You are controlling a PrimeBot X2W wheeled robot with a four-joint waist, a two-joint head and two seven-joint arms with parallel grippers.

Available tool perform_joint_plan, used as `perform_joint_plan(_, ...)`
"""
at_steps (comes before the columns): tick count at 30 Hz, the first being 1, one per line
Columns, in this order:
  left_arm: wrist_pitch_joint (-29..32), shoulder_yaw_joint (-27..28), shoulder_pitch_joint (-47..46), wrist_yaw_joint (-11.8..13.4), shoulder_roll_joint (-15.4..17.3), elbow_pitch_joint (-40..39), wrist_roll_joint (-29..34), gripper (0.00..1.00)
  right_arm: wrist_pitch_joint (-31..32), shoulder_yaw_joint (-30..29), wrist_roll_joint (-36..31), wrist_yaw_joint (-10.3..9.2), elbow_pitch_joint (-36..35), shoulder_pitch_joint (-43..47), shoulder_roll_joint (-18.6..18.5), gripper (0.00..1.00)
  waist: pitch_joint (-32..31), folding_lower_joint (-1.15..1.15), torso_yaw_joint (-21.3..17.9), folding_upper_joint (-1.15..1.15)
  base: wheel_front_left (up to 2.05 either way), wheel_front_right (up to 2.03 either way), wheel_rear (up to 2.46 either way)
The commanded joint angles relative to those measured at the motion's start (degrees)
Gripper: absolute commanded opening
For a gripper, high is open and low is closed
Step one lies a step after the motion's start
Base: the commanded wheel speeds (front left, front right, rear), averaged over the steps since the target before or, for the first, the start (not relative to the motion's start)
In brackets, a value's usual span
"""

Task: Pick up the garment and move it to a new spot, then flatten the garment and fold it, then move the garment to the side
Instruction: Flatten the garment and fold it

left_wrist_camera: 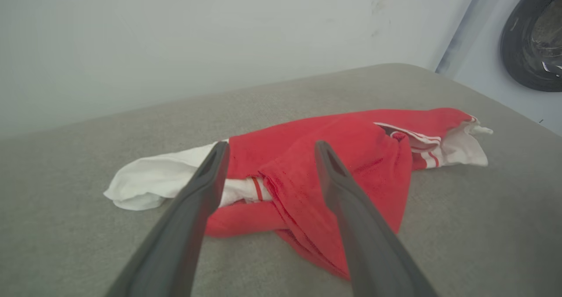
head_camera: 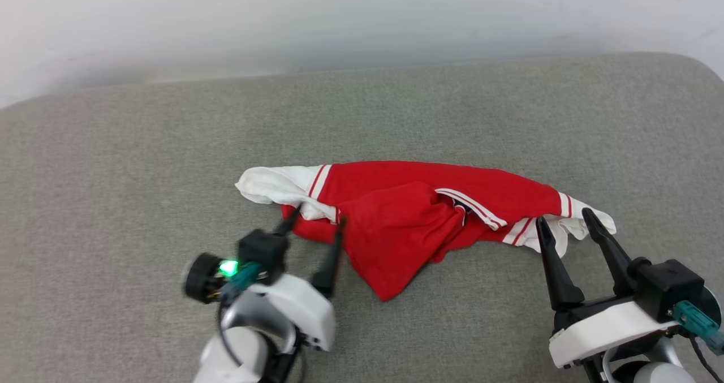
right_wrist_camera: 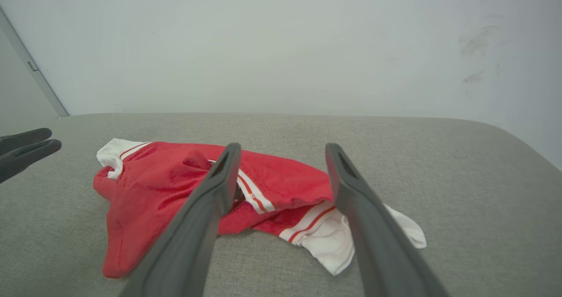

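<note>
Garment (head_camera: 407,219): red jersey T-shirt, bunched into one long heap, not flat.
Position: middle of the grey cloth-covered surface (head_camera: 113,173), long axis running left to right in the head view, well clear of every edge.
Sleeves: white, one at each end of the heap; the right one is crumpled, the left one lies smoother.
Trim: red-and-white stripes where each sleeve meets the red body; a striped band, seemingly the collar, crosses the folds right of centre.
Body fabric: thin, soft and heavily creased; one red flap hangs out toward the robot and ends in a point.
Left end effector (head_camera: 318,217): released, fingers spread wide, tips at the near left part of the heap, straddling the seam between white sleeve and red body. Contact with the cloth cannot be told.
Right end effector (head_camera: 563,218): released, fingers spread wide, tips at the right white sleeve, nothing grasped. Contact cannot be told.
Backdrop: pale plain wall (head_camera: 339,21) behind the far edge of the surface.
</note>
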Motion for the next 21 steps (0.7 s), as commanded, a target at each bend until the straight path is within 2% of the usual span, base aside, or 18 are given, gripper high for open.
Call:
perform_joint_plan(1,4.61,-3.14,-1.67,-0.78,-0.06,0.92,-1.62,1.00,0.26,0.42,0.56,-0.02,-0.57,0.03,0.36,1.00,0.97,0.01,-0.93,0.00,0.00,0.00,0.00)
perform_joint_plan(4,12.31,-7.29,-3.93,-1.34,0.25,2.00,-3.64,1.00,0.27,0.83,1.20,-0.02,-0.46,-0.95,0.49,1.00,2.06,0.01,-2.02,0.00,0.00,0.00,0.00)
perform_joint_plan(5,12.31,-7.29,-3.93,-1.34,0.25,2.00,-3.64,1.00,0.27,0.83,1.20,-0.02,-0.46,-0.95,0.49,1.00,2.06,0.01,-2.02,0.00,0.00,0.00,0.00)
perform_joint_plan(8,18.66,-11.60,-5.70,-1.46,1.48,2.53,-5.41,1.00,-0.27,1.05,1.76,-0.02,0.06,-1.72,0.60,1.00,3.50,0.01,-3.22,0.00,0.00,0.00,0.00)
perform_joint_plan(14,28.40,-21.27,-9.78,-1.54,6.91,3.03,-9.97,1.00,-1.71,1.84,3.11,-0.02,1.54,-3.37,0.93,1.00,6.96,0.01,-5.21,0.00,0.00,0.00,0.00)
perform_joint_plan(21,35.63,-26.12,-12.81,-1.49,11.43,4.57,-12.06,1.00,-3.36,1.93,4.05,-0.02,3.46,-5.24,1.19,1.00,9.49,0.01,-6.19,0.00,0.00,0.00,0.00)
